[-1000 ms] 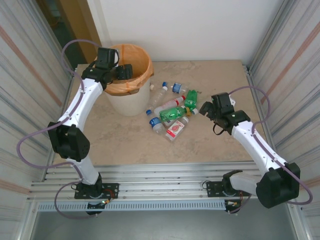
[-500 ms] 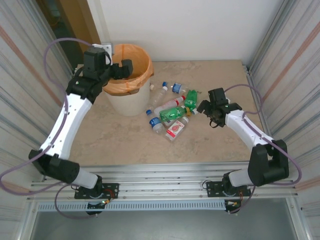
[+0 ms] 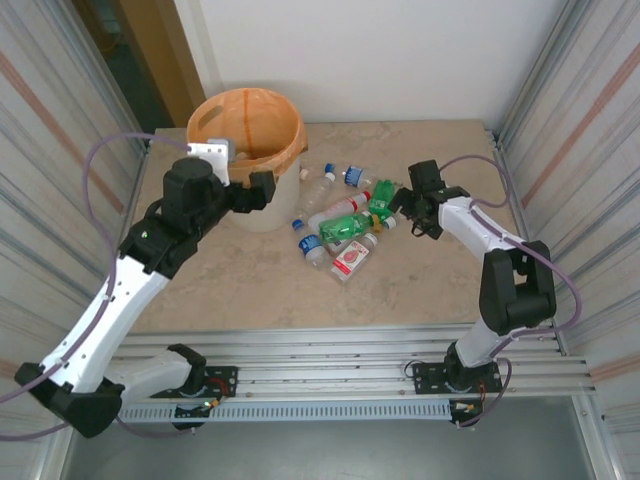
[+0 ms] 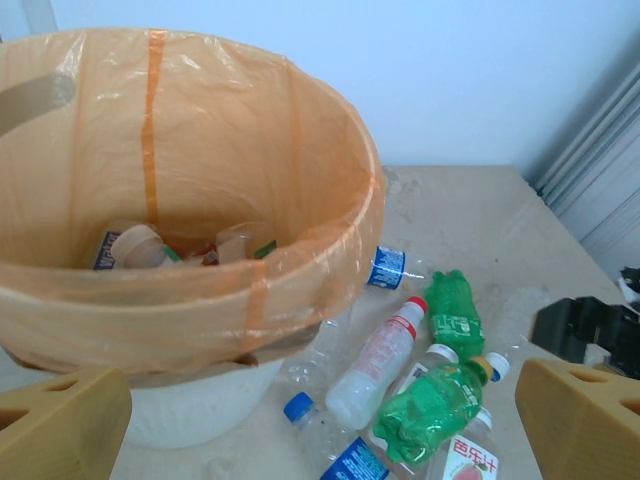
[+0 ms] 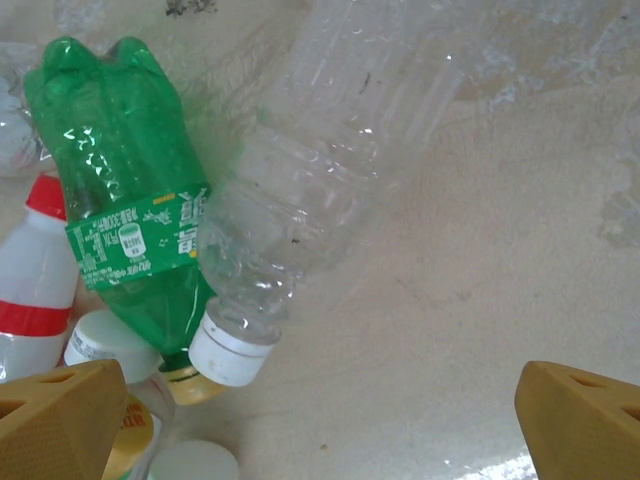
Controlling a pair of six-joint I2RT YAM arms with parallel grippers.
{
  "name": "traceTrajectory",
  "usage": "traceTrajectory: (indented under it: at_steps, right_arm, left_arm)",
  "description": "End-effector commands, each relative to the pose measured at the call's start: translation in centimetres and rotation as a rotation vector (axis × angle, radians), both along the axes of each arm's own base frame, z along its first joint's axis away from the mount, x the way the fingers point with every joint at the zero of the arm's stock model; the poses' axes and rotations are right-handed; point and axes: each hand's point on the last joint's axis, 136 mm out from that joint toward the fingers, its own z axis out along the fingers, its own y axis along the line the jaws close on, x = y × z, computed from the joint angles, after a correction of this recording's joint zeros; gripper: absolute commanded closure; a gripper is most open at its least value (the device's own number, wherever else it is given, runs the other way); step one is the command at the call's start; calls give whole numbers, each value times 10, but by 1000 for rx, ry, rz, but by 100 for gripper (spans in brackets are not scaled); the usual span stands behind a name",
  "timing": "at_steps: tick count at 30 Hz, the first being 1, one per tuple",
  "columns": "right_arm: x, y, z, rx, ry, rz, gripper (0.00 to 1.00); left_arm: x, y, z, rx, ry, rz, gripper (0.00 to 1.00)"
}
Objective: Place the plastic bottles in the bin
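table (image 3: 230, 290): pale stone-look top, arm bases along near edge
bin (image 3: 292, 140): white w/ orange bag liner, upright at far-left corner of table; bag folded out over the rim
binned bottles (image 4: 128, 246): a few crushed ones at the bottom of the bin, white cap & blue label showing; count can't tell
loose bottles (image 3: 340, 225): heap on table just right of bin, mid-table toward far edge, most touching or overlapping
green bottle (image 5: 120, 180): right end of heap, lying flat, green label w/ white print, pressed against clear bottle
clear bottle (image 5: 320, 170): no label seen, white cap, lies along green bottle's side
2nd green bottle (image 3: 350, 226): middle of heap, on its side, yellowish cap
red-cap bottle (image 4: 380, 355): whitish w/ red band, lies between bin and the green ones
blue-label bottle (image 3: 312, 245): near-left end of heap, blue cap
red/white-label bottle (image 3: 350, 258): heap's closest piece to near edge
blue-band bottle (image 3: 355, 177): far side of heap, a little apart from the rest
L gripper (image 3: 262, 188): jaws spread wide, nothing between them; raised over bin's near side, wrist cam looking over rim into bin
R gripper (image 3: 407, 203): jaws spread wide, empty; low over table at right end of heap, just beside green bottle & clear bottle; contact can't tell
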Motion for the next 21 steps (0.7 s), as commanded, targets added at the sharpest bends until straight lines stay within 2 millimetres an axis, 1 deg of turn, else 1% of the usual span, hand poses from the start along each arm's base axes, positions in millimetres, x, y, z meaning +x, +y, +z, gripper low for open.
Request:
traceTrajectory:
  at_steps: [1, 6, 9, 15, 21]
  right_arm:
    - [10, -1, -2, -13, 13, 21, 2]
    - [21, -5, -12, -12, 39, 4, 2]
    - [27, -9, -19, -11, 54, -2, 2]
    - [40, -9, -28, -5, 67, 13, 2]
    - [49, -10, -37, 0, 84, 27, 1]
  left_arm:
    - [-6, 4, 0, -68, -9, 26, 1]
    - [-8, 4, -8, -81, 6, 25, 1]
    - [-8, 3, -10, -83, 10, 22, 1]
    - [-5, 0, -13, -83, 19, 16, 1]
    - [-4, -2, -16, -90, 25, 15, 1]
